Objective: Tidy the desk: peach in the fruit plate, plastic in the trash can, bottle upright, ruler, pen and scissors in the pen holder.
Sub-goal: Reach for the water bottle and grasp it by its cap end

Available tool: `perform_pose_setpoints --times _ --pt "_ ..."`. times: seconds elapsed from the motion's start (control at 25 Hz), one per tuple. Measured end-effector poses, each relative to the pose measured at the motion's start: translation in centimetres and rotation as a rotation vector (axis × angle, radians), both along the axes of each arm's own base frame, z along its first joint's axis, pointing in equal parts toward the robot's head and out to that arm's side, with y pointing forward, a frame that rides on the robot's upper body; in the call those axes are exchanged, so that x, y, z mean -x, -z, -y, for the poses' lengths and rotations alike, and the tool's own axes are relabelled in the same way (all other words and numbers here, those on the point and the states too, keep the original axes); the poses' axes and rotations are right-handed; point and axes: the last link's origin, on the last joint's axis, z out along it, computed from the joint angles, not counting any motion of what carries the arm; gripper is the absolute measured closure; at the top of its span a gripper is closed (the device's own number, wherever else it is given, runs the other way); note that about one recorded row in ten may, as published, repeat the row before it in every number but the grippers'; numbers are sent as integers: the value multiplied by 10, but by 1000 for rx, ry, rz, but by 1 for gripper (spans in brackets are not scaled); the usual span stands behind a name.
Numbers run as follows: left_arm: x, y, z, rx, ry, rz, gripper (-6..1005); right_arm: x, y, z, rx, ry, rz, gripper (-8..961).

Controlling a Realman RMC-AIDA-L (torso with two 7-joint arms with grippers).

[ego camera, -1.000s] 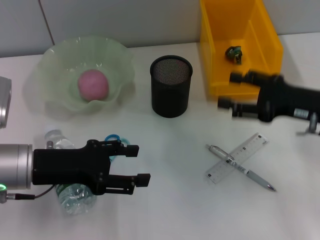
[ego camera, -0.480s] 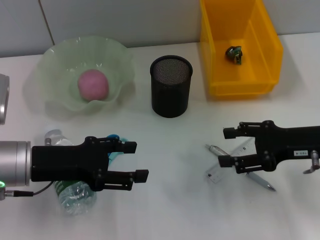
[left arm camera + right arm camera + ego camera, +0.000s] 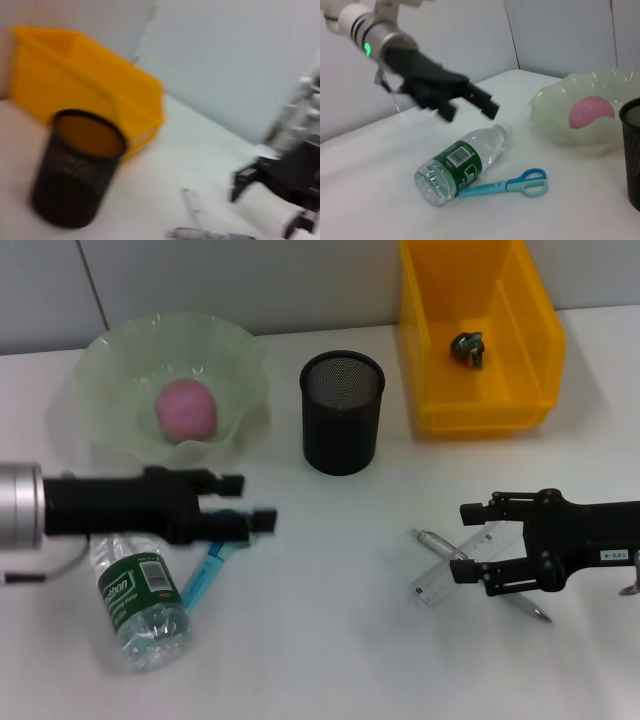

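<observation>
The pink peach point(image 3: 185, 408) lies in the green fruit plate point(image 3: 110, 360). Crumpled plastic point(image 3: 467, 347) sits in the yellow bin point(image 3: 480, 400). The clear bottle point(image 3: 135, 595) lies on its side at the front left, with blue scissors point(image 3: 212, 562) beside it. My left gripper point(image 3: 250, 502) hovers open above the scissors' handles, holding nothing. The ruler point(image 3: 445, 578) and pen point(image 3: 433, 539) lie crossed at the front right. My right gripper point(image 3: 465, 541) is open just over them. The black mesh pen holder point(image 3: 342, 412) stands in the middle, with nothing seen inside it.
The right wrist view shows the bottle point(image 3: 462, 162), scissors point(image 3: 510, 185), plate point(image 3: 560, 125) and left gripper point(image 3: 480, 102) above them. The left wrist view shows the pen holder point(image 3: 77, 167), the bin point(image 3: 85, 80) and the right gripper point(image 3: 247, 177).
My right arm came from beside the yellow bin down to the ruler and pen. My left gripper drew back off the bottle toward the plate, uncovering the bottle and scissors.
</observation>
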Motion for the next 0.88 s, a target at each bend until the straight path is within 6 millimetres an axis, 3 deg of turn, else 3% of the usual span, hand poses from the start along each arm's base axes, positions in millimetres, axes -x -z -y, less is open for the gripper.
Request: perform_pose_setpoints --times 0.16,0.24,0.6,0.88 --pt "-10 -19 -17 -24 -202 -106 185 0 1 0 -5 -18 6 124" --pt "-18 -34 -35 -64 -376 -242 185 1 3 1 -7 -42 15 124" --pt "-26 -40 -54 -70 -617 -492 185 -1 6 4 -24 -86 29 124" --pt "-22 -43 -65 -103 -729 -576 185 -5 3 4 -48 -116 49 124"
